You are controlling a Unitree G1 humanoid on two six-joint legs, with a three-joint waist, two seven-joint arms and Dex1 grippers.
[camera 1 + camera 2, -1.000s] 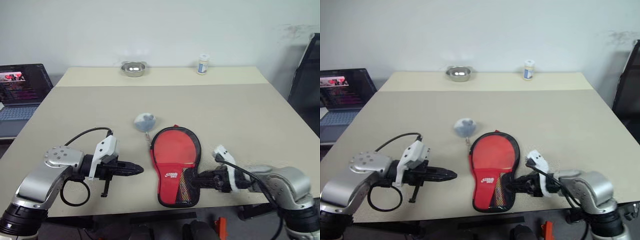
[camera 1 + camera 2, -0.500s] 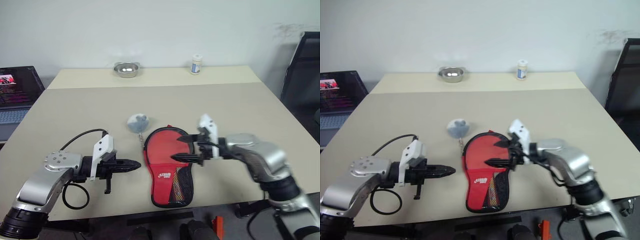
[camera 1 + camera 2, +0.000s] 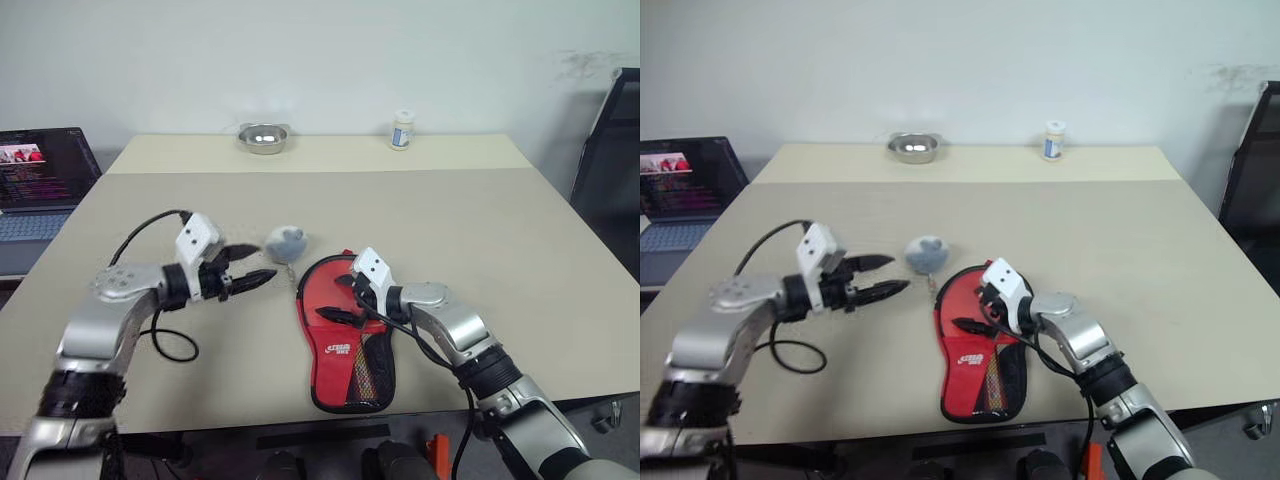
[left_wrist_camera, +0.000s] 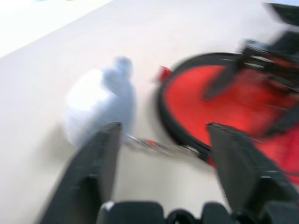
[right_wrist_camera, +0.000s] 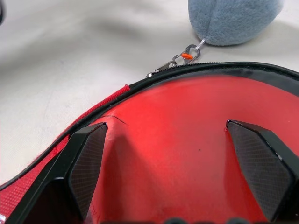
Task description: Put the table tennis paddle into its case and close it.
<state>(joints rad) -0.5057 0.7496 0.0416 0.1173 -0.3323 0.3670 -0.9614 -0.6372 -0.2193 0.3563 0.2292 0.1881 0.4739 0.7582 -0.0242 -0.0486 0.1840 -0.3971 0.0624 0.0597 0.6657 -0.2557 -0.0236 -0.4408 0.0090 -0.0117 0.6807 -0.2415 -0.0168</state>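
Between the spread fingers of the right gripper lies the round red face of the case, with nothing held; a second ago this gripper was low at the handle end of the case, and now it has come over the upper part. Beyond its fingertips are the zip pull and the small clasp that joins the case to a grey plush ball. Away from that ball, on the other side, the left gripper also stands released and empty; before it was clenched and nearer the front edge of the table, and now it points toward the ball and the top edge of the case. The table tennis paddle I cannot make out apart from the case, so whether it is already inside I cannot tell. My judgement is that both arms prepare to work on the zip. The beige table carries, far off, a steel bowl and a small white bottle; beside the table a laptop is open, before a white wall.
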